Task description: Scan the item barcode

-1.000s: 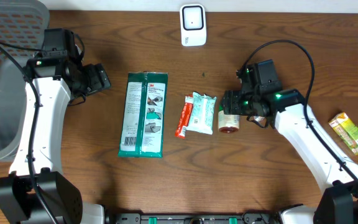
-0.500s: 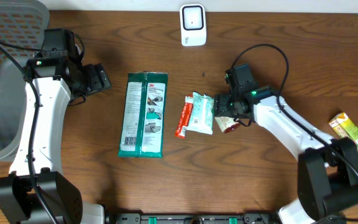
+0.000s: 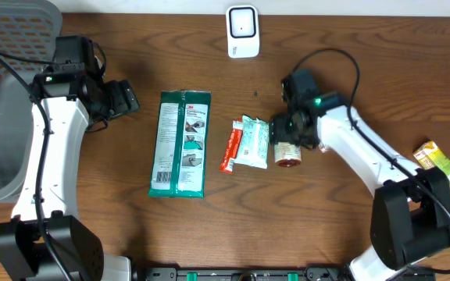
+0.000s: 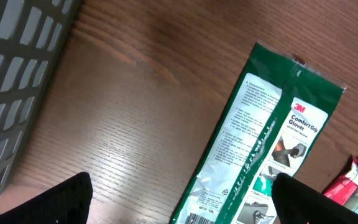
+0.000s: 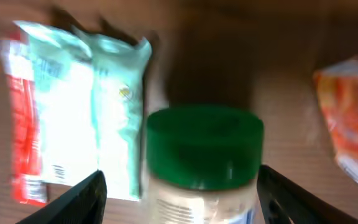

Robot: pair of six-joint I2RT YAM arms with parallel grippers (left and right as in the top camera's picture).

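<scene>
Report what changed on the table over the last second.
The right arm swung its wrist leftward, bringing it above the green-lidded jar. The right gripper opened a little wider, its fingers on either side of the jar without gripping it. The jar, glove pack, sachets, scanner and the open left gripper stayed where they were.

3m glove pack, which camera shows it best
Overhead: the whole 3M Comfort Grip Gloves pack lies flat, with nothing covering it. The left wrist view is closer and its label is readable, but the bottom edge of the frame cuts the pack off. The right wrist view shows only a sliver of it.
</scene>
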